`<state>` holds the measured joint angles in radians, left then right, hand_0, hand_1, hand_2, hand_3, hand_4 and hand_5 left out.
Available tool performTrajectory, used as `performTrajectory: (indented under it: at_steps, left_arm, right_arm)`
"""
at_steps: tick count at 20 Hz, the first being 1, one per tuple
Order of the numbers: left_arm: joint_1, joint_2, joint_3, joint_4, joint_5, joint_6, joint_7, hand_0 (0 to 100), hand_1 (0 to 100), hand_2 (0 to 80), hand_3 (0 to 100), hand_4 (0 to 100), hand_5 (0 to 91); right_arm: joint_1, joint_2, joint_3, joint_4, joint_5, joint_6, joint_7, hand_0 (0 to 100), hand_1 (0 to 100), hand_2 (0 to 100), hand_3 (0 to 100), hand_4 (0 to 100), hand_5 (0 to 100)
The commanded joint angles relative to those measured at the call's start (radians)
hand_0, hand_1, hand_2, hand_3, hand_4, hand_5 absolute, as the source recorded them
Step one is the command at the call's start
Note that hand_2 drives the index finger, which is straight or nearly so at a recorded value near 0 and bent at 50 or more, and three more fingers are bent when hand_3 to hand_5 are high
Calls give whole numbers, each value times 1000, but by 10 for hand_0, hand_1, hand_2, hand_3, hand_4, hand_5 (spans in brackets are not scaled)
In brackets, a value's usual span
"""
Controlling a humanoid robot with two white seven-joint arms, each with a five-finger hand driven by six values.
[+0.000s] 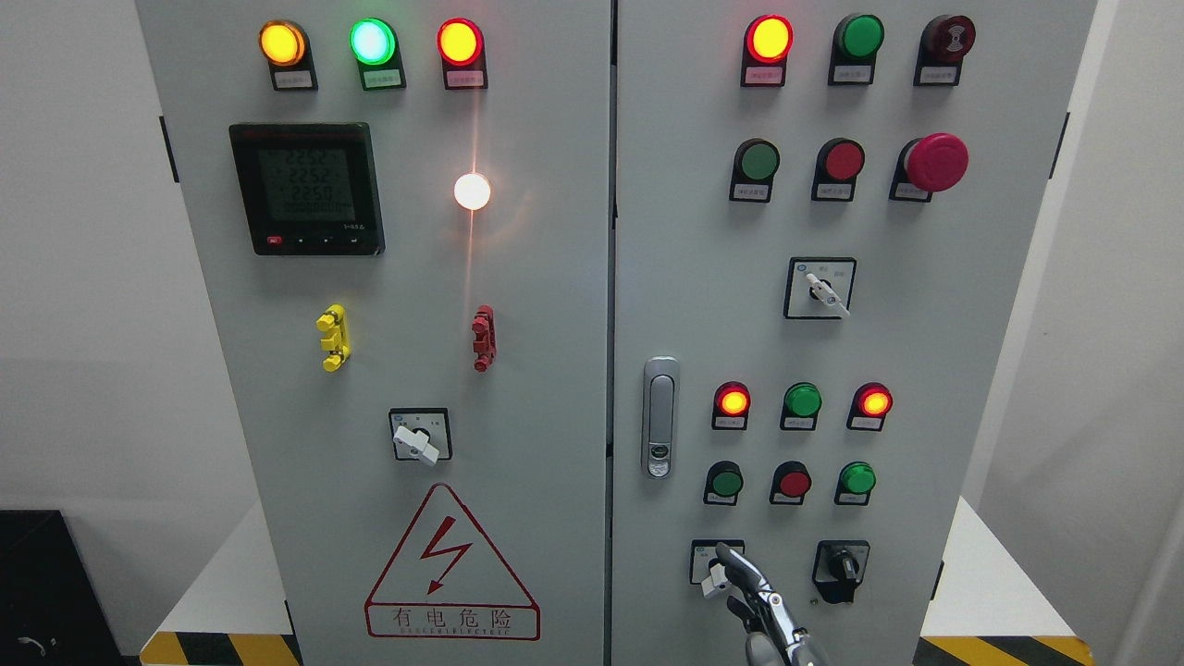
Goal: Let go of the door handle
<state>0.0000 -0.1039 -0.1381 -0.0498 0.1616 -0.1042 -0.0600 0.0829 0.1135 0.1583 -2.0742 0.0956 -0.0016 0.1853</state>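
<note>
1. Head view looks straight at a grey control cabinet (555,277) with two doors, both appearing closed along the centre seam.
2. On the right door, the silver door handle (659,416) sits upright just right of the seam, lying flat in its housing with nothing touching it.
3. Only one robot hand (754,592) shows, rising from the bottom edge right of the middle, so it reads as the right hand; the left is out of view.
4. Its fingers look loosely extended and hold nothing, with the fingertips (726,555) near or over a small selector switch (714,564) well below the handle; whether they touch it cannot be told.
5. Judged from this, the release looks essentially done: the handle is free, and what is left is at most drawing the arm away from the panel.
</note>
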Motion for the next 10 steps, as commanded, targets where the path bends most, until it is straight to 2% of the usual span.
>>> performTrajectory:
  at_steps: [1, 10]
  left_arm:
    - [9, 0, 0, 1, 1, 0, 0, 120, 556, 0, 0, 0, 0]
    - [9, 0, 0, -1, 1, 0, 0, 120, 556, 0, 0, 0, 0]
  right_arm:
    - [0, 0, 4, -1, 1, -3, 0, 342, 0, 0, 0, 0, 0]
    - [0, 0, 6, -1, 1, -3, -10, 338, 6, 0, 0, 0, 0]
